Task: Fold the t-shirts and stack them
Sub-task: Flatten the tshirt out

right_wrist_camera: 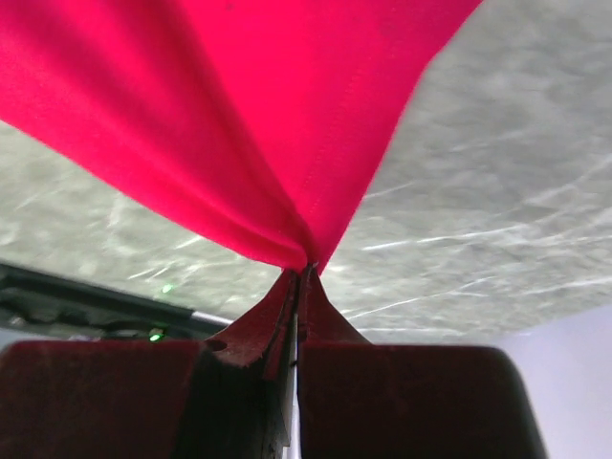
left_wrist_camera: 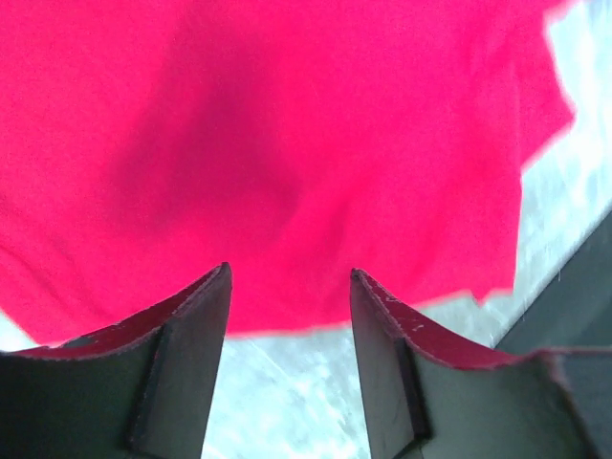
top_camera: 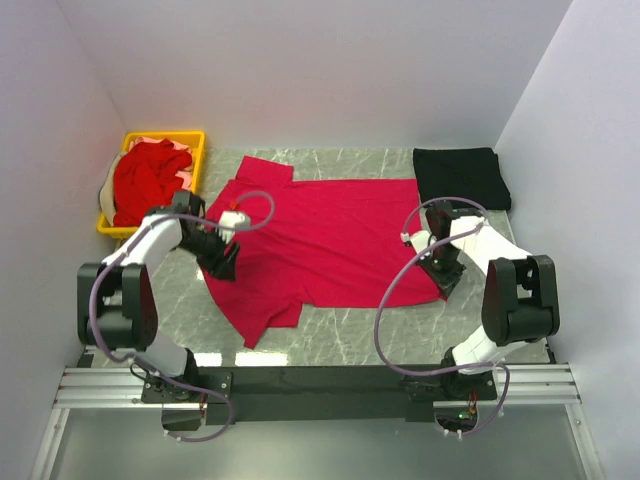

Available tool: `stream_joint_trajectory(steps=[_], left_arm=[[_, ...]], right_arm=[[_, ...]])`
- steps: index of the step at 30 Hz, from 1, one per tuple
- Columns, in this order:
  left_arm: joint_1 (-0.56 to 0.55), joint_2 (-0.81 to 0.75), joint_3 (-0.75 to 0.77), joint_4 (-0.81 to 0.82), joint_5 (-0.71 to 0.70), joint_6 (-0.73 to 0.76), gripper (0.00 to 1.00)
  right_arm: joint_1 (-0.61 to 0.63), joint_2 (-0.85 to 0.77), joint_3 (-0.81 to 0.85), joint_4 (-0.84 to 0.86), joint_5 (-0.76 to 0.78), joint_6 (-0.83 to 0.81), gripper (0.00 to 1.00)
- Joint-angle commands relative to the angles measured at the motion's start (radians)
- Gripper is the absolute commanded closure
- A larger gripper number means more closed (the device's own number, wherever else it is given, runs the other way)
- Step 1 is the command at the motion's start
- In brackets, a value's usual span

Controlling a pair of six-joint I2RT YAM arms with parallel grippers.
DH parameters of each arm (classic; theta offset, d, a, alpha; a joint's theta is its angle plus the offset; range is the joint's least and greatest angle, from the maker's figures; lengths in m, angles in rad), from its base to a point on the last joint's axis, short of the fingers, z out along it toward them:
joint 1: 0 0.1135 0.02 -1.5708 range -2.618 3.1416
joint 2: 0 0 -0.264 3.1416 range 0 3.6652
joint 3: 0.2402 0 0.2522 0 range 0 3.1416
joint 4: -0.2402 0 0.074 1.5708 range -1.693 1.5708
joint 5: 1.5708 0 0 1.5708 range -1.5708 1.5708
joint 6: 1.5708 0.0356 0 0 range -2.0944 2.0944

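Observation:
A bright red t-shirt [top_camera: 320,240] lies spread across the middle of the marble table, with one sleeve toward the back left and one toward the near left. My left gripper [top_camera: 221,264] is low over its left hem and stands open. In the left wrist view the red cloth [left_wrist_camera: 287,143] ends level with the fingertips [left_wrist_camera: 222,279], and bare table shows between them. My right gripper [top_camera: 442,274] is shut on the shirt's near right corner [right_wrist_camera: 304,256], with the cloth [right_wrist_camera: 268,124] pulled up into a peak. A folded black t-shirt [top_camera: 462,178] lies at the back right.
A yellow basket [top_camera: 196,140] at the back left holds crumpled red t-shirts [top_camera: 145,185] and a pale cloth. Grey marble table [top_camera: 340,335] shows between the shirt and the arm bases. White walls close in the left, back and right.

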Motion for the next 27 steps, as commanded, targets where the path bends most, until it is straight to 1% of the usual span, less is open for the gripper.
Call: stream_joint_trajectory(steps=[1,3,4,6,10,12,13,14,15,16,17,18,19,20,21,22,23,24,25,27], left_arm=[[-0.002,-0.101,-0.11,-0.067,-0.04,0.165,0.41],[-0.01,-0.118,-0.15,-0.023,-0.091,0.157,0.41],[-0.016,-0.122,-0.182,0.052,-0.111,0.117,0.42],[-0.016,-0.11,-0.213,0.118,-0.174,0.077,0.45],[-0.015,-0.018,-0.21,0.143,-0.229,0.077,0.51],[-0.015,0.002,-0.221,0.157,-0.278,0.08,0.56],[-0.013,0.011,-0.222,0.163,-0.292,0.077,0.57],[-0.007,0.011,-0.219,0.156,-0.295,0.077,0.59],[0.002,0.007,-0.192,0.131,-0.278,0.086,0.59],[0.022,-0.024,-0.167,0.076,-0.19,0.138,0.58],[0.022,-0.051,-0.141,0.016,-0.127,0.175,0.55],[0.022,-0.087,-0.109,-0.057,-0.085,0.222,0.49],[0.004,-0.166,-0.1,-0.081,-0.052,0.244,0.46],[-0.02,-0.208,-0.092,-0.097,-0.009,0.257,0.44],[-0.053,-0.248,-0.097,-0.107,-0.004,0.258,0.43],[-0.132,-0.313,-0.101,-0.107,-0.001,0.251,0.43],[-0.172,-0.338,-0.107,-0.104,0.009,0.237,0.43],[-0.21,-0.358,-0.122,-0.099,0.019,0.194,0.43],[-0.282,-0.387,-0.136,-0.052,0.024,0.159,0.43],[-0.37,-0.401,-0.182,0.008,-0.011,0.079,0.42]], right_arm=[[-0.025,0.038,0.015,0.057,0.041,-0.031,1.0],[-0.025,0.08,0.032,0.075,0.016,-0.013,1.0],[-0.025,0.095,0.044,0.077,0.013,-0.01,1.0],[-0.023,0.124,0.053,0.077,0.001,-0.007,1.0],[-0.025,0.14,0.026,0.109,0.036,-0.019,0.99],[-0.026,0.149,0.021,0.129,0.05,-0.019,0.95],[-0.027,0.152,0.02,0.136,0.056,-0.013,0.89],[-0.027,0.15,0.024,0.134,0.059,-0.013,0.77],[-0.027,0.144,0.03,0.124,0.053,-0.014,0.71],[-0.027,0.137,0.047,0.109,0.041,-0.014,0.65],[-0.027,0.124,0.056,0.079,0.012,-0.014,0.49],[-0.03,0.092,0.082,0.06,-0.008,-0.017,0.45],[-0.03,0.078,0.099,0.039,-0.037,-0.017,0.43],[-0.033,0.065,0.119,-0.004,-0.057,-0.013,0.41],[-0.036,0.043,0.138,-0.024,-0.114,-0.008,0.4],[-0.04,0.034,0.18,-0.058,-0.14,-0.005,0.4],[-0.054,0.025,0.2,-0.07,-0.174,-0.002,0.4],[-0.057,0.014,0.242,-0.08,-0.221,0.006,0.4],[-0.063,0.012,0.257,-0.083,-0.245,0.016,0.4],[-0.074,0.023,0.286,-0.083,-0.289,0.042,0.41]])
